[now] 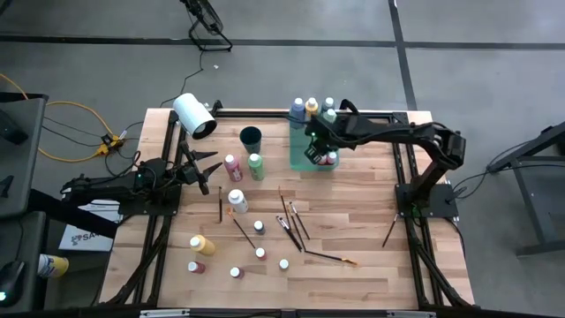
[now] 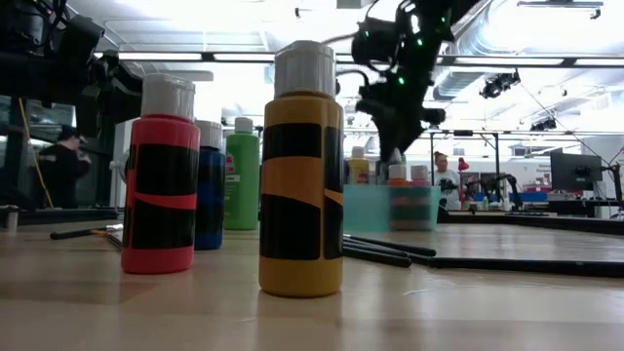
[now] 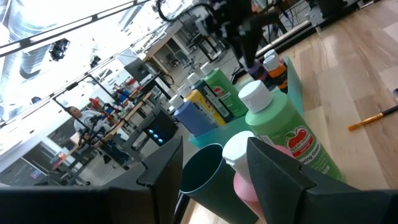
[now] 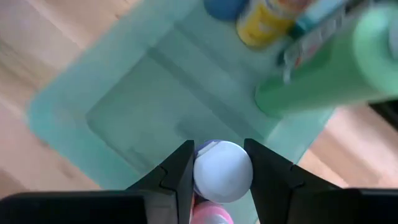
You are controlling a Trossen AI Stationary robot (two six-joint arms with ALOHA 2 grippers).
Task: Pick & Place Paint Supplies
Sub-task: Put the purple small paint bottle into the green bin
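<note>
Paint bottles and dark-handled brushes [image 1: 291,225] lie scattered over the near half of the table. My right gripper [image 1: 316,148] hangs over the green tray [image 1: 300,155] and is shut on a white-capped bottle [image 4: 222,171]; a pink-capped one [image 4: 211,214] stands close beside it. Blue, yellow and green bottles [image 1: 312,108] stand at the tray's far end. My left gripper [image 1: 212,170] is open and level, pointing toward the table's right. Its tips are just short of the pink bottle [image 1: 232,166], which stands upright next to a green bottle [image 1: 256,166]. My right gripper pinches the bottle's white cap [image 4: 222,171] between its two fingers [image 4: 180,177], coming from above and pointing down. The bottle hangs upright below the fingers, inside the tray. Whether its base stands on the tray floor, the cap and fingers hide.
A dark teal cup [image 1: 251,137] and a large white roll [image 1: 194,115] stand at the far left. A white bottle [image 1: 237,200], a yellow one [image 1: 201,244], a red one [image 1: 196,267] and several small ones sit near the front. One brush [image 1: 389,231] lies by the right arm's base.
</note>
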